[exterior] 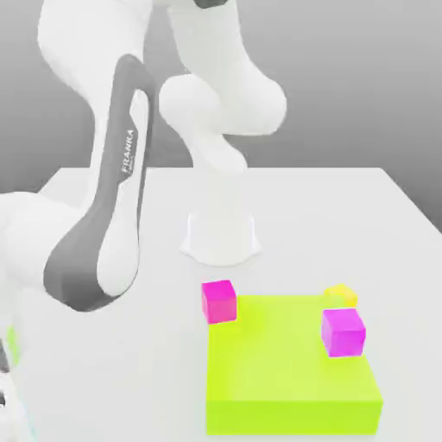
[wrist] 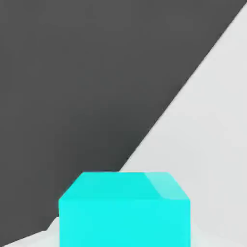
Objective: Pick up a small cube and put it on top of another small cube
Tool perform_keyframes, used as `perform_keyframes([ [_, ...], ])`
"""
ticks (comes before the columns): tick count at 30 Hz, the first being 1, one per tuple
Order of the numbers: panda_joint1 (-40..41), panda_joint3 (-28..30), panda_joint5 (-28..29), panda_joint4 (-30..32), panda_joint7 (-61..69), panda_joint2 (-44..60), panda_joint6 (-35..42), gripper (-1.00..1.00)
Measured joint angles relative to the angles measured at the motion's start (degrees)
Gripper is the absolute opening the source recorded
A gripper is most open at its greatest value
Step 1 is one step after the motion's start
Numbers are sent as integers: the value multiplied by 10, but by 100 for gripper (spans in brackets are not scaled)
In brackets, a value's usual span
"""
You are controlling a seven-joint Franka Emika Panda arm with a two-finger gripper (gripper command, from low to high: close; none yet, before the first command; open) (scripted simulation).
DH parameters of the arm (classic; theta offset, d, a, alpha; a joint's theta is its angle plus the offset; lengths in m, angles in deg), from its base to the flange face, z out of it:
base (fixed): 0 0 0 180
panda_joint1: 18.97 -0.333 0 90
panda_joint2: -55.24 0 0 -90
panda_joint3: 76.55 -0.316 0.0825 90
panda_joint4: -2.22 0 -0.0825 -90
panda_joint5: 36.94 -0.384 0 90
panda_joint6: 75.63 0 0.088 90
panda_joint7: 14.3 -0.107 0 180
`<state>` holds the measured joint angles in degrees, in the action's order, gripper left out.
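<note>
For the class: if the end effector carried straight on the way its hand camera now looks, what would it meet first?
Most likely the white table or the dark ground past its edge; the cyan cube right in front of the camera is held in the gripper and moves along with it. Depth is hard to judge here.

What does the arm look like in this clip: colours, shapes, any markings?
The arm is glossy white with rounded, bulbous links. One link near the exterior view's left carries a dark grey panel with white FRANKA lettering running along it. A white round base sits on the table. No cables show.
</note>
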<state>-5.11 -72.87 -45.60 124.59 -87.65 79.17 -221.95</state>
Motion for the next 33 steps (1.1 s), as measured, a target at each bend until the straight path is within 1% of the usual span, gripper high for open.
perform_keyframes([
  [9, -131, -110, -60, 169, -167, -160, -18, -100],
  [10, -153, -125, -67, 191, -191, -180, -20, -100],
  [13, -255, -176, -90, 271, -285, -251, -31, -100],
  [14, -274, -185, -94, 294, -313, -270, -35, -100],
  [16, -293, -208, -99, 339, -366, -306, -43, -100],
  [22, -355, -305, -112, 469, -518, -408, -69, -100],
  [25, -343, -333, -89, 489, -557, -408, -87, -100],
  [33, -267, -380, 12, 493, -627, -351, -134, -100],
])
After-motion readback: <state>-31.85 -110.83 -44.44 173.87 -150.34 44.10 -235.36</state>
